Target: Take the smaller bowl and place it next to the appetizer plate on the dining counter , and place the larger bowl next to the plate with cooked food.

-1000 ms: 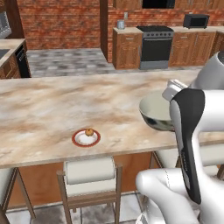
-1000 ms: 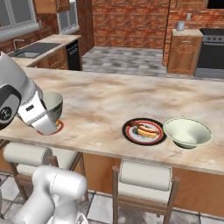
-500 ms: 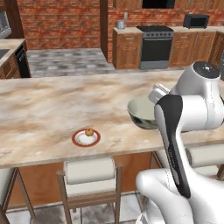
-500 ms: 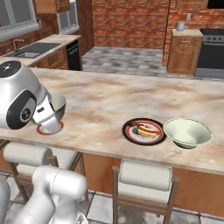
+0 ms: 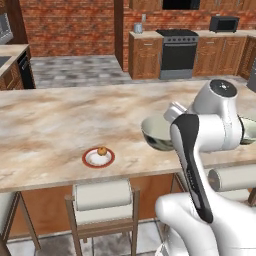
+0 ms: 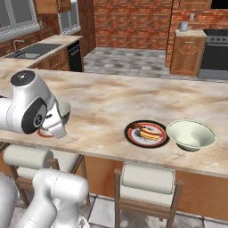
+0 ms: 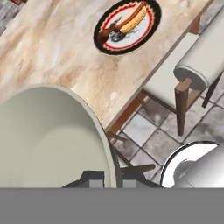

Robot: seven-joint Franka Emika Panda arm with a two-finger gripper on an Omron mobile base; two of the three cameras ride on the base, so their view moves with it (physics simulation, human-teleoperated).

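Note:
My gripper (image 7: 112,176) is shut on the rim of the smaller bowl (image 7: 46,140), a pale grey-green bowl with a cream inside. The bowl (image 5: 156,133) hangs just above the dining counter (image 5: 55,115), to the right of the appetizer plate (image 5: 98,157), a small red-rimmed plate with one orange morsel. From the right base the arm covers most of the bowl (image 6: 65,110) and of that plate (image 6: 42,132). The larger bowl (image 6: 190,135) stands right next to the dark-rimmed plate of cooked food (image 6: 146,132), which also lies on the counter in the hand view (image 7: 127,24).
Cushioned wooden stools (image 5: 102,196) (image 6: 147,179) stand along the counter's near edge. A stove (image 5: 178,54) and wooden cabinets line the brick wall beyond the tiled floor. A sink counter (image 6: 31,51) runs along the left.
The arm has swung left over the counter with the smaller bowl still in its grip, bringing it closer to the appetizer plate. The larger bowl and both plates have not moved.

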